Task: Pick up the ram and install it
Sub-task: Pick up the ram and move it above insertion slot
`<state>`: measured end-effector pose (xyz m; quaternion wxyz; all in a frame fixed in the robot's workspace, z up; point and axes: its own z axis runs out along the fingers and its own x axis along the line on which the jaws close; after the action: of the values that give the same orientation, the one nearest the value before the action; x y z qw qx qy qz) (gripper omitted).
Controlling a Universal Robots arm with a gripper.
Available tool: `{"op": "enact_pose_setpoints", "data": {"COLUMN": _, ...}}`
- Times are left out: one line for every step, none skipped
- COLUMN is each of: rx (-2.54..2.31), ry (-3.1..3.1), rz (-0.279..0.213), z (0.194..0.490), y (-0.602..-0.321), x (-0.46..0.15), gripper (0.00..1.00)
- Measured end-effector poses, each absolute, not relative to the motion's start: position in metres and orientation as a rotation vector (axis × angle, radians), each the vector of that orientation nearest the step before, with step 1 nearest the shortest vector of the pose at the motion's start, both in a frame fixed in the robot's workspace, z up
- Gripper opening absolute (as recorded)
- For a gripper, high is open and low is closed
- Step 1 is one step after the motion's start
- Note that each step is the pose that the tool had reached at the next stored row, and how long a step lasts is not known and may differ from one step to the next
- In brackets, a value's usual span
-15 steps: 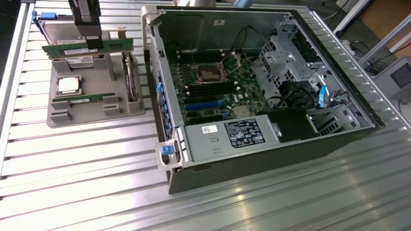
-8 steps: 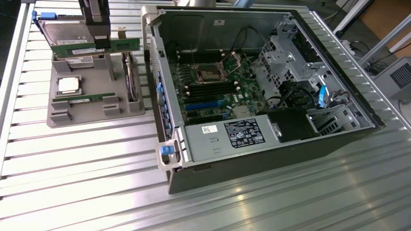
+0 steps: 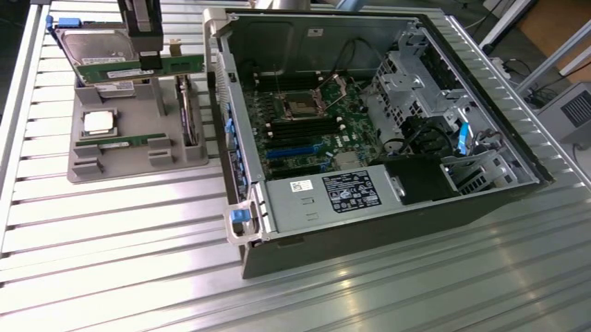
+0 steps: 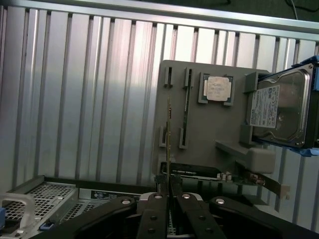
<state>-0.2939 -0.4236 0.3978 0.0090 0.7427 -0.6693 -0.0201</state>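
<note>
1. The fingers point(image 4: 174, 189) were pressed in on the ram point(image 4: 168, 144) and pinched it between them. In the wrist view I saw the stick edge-on, a thin line running out from the gripper point(image 4: 167, 185).
2. The exterior view gave me what the wrist view could not: the green face of the ram with its whitish label. It was held level in the exterior view's upper left, over the far end of the grey tray point(image 3: 138, 162) and outside the computer case point(image 3: 369, 228).
3. Below the grip, the wrist view showed the tray from above. The square processor chip point(image 4: 218, 88) sat in its recess, and the hard drive point(image 4: 279, 107) stood propped at the tray's end.
4. In the exterior view I also made out a second stick point(image 3: 115, 144) lying in the tray near the chip, and an upright card point(image 3: 189, 111) along the tray's case-side edge.
5. Only the exterior view let me see into the open case, with the motherboard point(image 3: 309, 121) lying flat inside.
6. Everything stood on a ribbed aluminium table point(image 3: 111, 235) that caught bright reflections.
7. Past the table's edge, at the exterior view's right, I saw cables point(image 3: 531, 86) and a grey box point(image 3: 572, 114).
</note>
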Motion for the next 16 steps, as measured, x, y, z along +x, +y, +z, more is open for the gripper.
{"op": "enact_pose_setpoints", "data": {"rx": 2.320, "ry": -2.091, "rz": -0.063, "z": 0.398, "y": -0.424, "x": -0.294, "gripper": 0.13}}
{"op": "enact_pose_setpoints", "data": {"rx": 2.320, "ry": -2.091, "rz": -0.063, "z": 0.398, "y": -0.424, "x": -0.294, "gripper": 0.13}}
{"op": "enact_pose_setpoints", "data": {"rx": 2.320, "ry": -2.091, "rz": -0.063, "z": 0.398, "y": -0.424, "x": -0.294, "gripper": 0.13}}
{"op": "enact_pose_setpoints", "data": {"rx": 2.320, "ry": -2.091, "rz": -0.063, "z": 0.398, "y": -0.424, "x": -0.294, "gripper": 0.13}}
{"op": "enact_pose_setpoints", "data": {"rx": 2.320, "ry": -2.091, "rz": -0.063, "z": 0.398, "y": -0.424, "x": -0.293, "gripper": 0.13}}
{"op": "enact_pose_setpoints", "data": {"rx": 2.320, "ry": -2.090, "rz": -0.063, "z": 0.398, "y": -0.424, "x": -0.293, "gripper": 0.13}}
{"op": "enact_pose_setpoints", "data": {"rx": 2.320, "ry": -2.090, "rz": -0.063, "z": 0.398, "y": -0.424, "x": -0.292, "gripper": 0.13}}
{"op": "enact_pose_setpoints", "data": {"rx": 2.320, "ry": -2.091, "rz": -0.063, "z": 0.398, "y": -0.424, "x": -0.291, "gripper": 0.13}}
{"op": "enact_pose_setpoints", "data": {"rx": 2.320, "ry": -2.090, "rz": -0.063, "z": 0.398, "y": -0.424, "x": -0.291, "gripper": 0.13}}
{"op": "enact_pose_setpoints", "data": {"rx": 2.320, "ry": -2.091, "rz": -0.063, "z": 0.398, "y": -0.424, "x": -0.290, "gripper": 0.13}}
{"op": "enact_pose_setpoints", "data": {"rx": 2.320, "ry": -2.091, "rz": -0.063, "z": 0.398, "y": -0.424, "x": -0.289, "gripper": 0.13}}
{"op": "enact_pose_setpoints", "data": {"rx": 2.320, "ry": -2.091, "rz": -0.063, "z": 0.398, "y": -0.424, "x": -0.287, "gripper": 0.13}}
{"op": "enact_pose_setpoints", "data": {"rx": 2.320, "ry": -2.091, "rz": -0.063, "z": 0.398, "y": -0.424, "x": -0.286, "gripper": 0.13}}
{"op": "enact_pose_setpoints", "data": {"rx": 2.320, "ry": -2.091, "rz": -0.063, "z": 0.398, "y": -0.424, "x": -0.285, "gripper": 0.13}}
{"op": "enact_pose_setpoints", "data": {"rx": 2.320, "ry": -2.091, "rz": -0.063, "z": 0.398, "y": -0.424, "x": -0.284, "gripper": 0.13}}
{"op": "enact_pose_setpoints", "data": {"rx": 2.320, "ry": -2.091, "rz": -0.063, "z": 0.398, "y": -0.424, "x": -0.284, "gripper": 0.13}}
